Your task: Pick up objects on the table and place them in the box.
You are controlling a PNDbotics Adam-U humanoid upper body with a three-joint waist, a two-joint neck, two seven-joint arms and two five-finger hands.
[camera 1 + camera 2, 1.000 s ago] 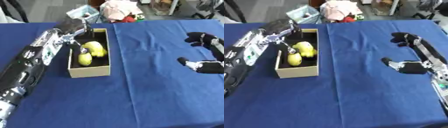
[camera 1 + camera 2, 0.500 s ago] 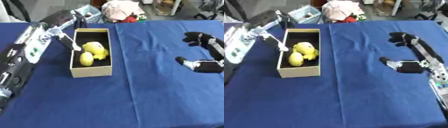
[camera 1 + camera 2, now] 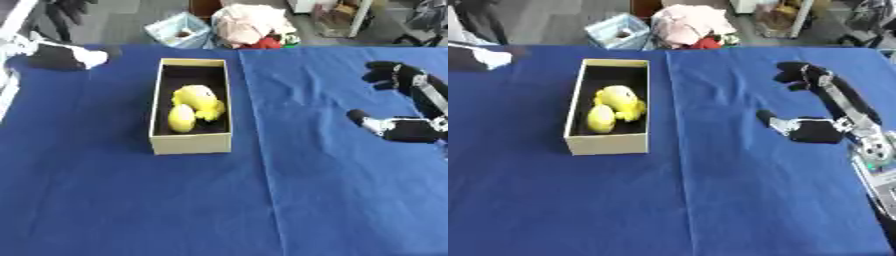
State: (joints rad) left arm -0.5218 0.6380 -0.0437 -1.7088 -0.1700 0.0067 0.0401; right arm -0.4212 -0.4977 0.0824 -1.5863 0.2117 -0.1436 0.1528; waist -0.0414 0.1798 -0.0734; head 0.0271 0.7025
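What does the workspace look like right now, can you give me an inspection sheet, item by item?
Surface: table under a blue cloth, creased down the middle.
Job's things: open cardboard box left of centre, holding yellow objects; nothing else seen on the cloth.
Clutter: nothing seen on the table.
Hands: right hand over the right side, fingers spread, holding nothing; left hand at the upper left edge, fingers not readable.
Cables: nothing seen.
Surroundings: a light blue bin and a pile of pink and white fabric on the floor beyond the far edge.
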